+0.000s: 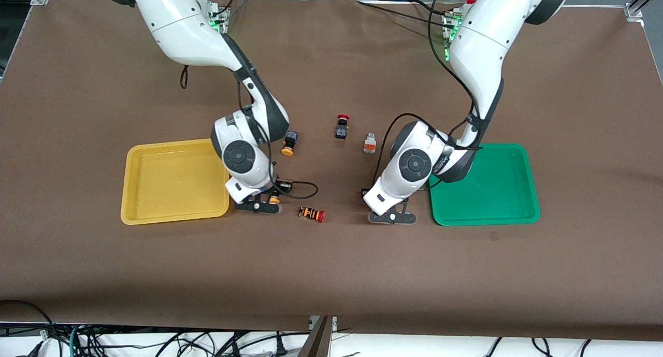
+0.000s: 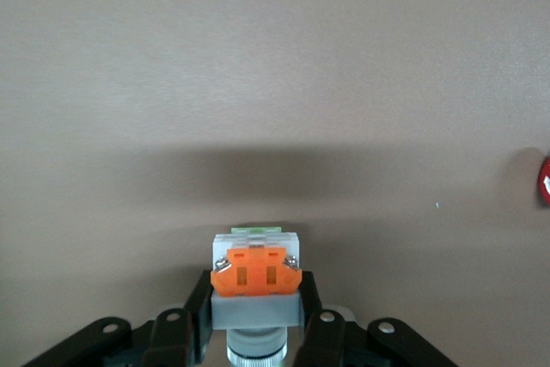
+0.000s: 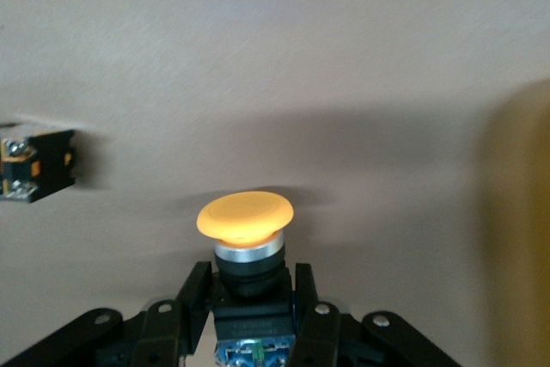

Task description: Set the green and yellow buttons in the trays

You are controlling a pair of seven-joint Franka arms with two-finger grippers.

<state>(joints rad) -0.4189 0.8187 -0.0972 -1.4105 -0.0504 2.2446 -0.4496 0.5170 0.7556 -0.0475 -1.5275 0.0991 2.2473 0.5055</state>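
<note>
Both shallow plastic trays, yellow (image 1: 155, 191) and green (image 1: 497, 201), hold nothing. The right hand (image 3: 249, 320) grips a black yellow-capped button (image 3: 246, 217); the left hand (image 2: 255, 333) grips a grey orange-faced button (image 2: 256, 277). Four more wait on the tabletop (image 1: 331, 274).

Front view: high camera across the table (image 1: 331, 274), facing both robot bases along the top edge, tilted steeply down. It takes in the whole brown surface, the yellow tray (image 1: 176, 214) toward the right arm's end and the green tray (image 1: 487, 217) toward the left arm's end.

Left wrist view: camera rides on the left arm's wrist, very close, looking past the left gripper (image 2: 255, 333) at bare tabletop.

Right wrist view: same mounting on the right arm, close over the right gripper (image 3: 247, 320).

Shared ground: the striped red-capped button (image 1: 312, 214) shows in the front view and at the edge of each wrist view.
</note>
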